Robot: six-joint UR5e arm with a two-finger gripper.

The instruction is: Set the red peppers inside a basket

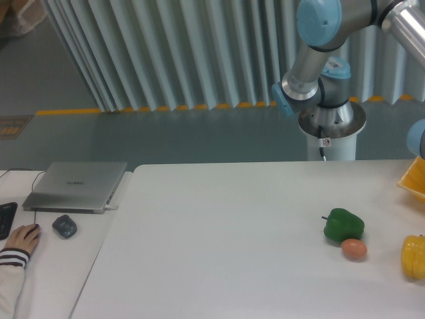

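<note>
1. Red peppers: none in view. On the table I only see a green pepper, a small orange-brown egg-like item touching its front edge, and a yellow pepper cut off at the right edge. Target is presumably off-frame right; can't confirm.
2. Basket: a yellow corner pokes in at the right edge, probably the basket, but too little shows to be sure.
3. Gripper: out of frame. Only the arm and its pedestal base behind the table are visible. Jaw state can't be told.
4. Handling, judged from the peppers in view: light, hollow, glossy skin, so likely slick; firm walls but they'd bruise or crack under a hard squeeze. Lobed shape means it can roll or twist in the pads.
5. Grasp advice: close across the widest part of the body, pads seated in grooves between lobes, moderate force. Avoid the stem, it's thin and could snap.
6. Off-task: closed laptop, mouse and a person's hand on the side desk at left, well apart from the produce.
</note>
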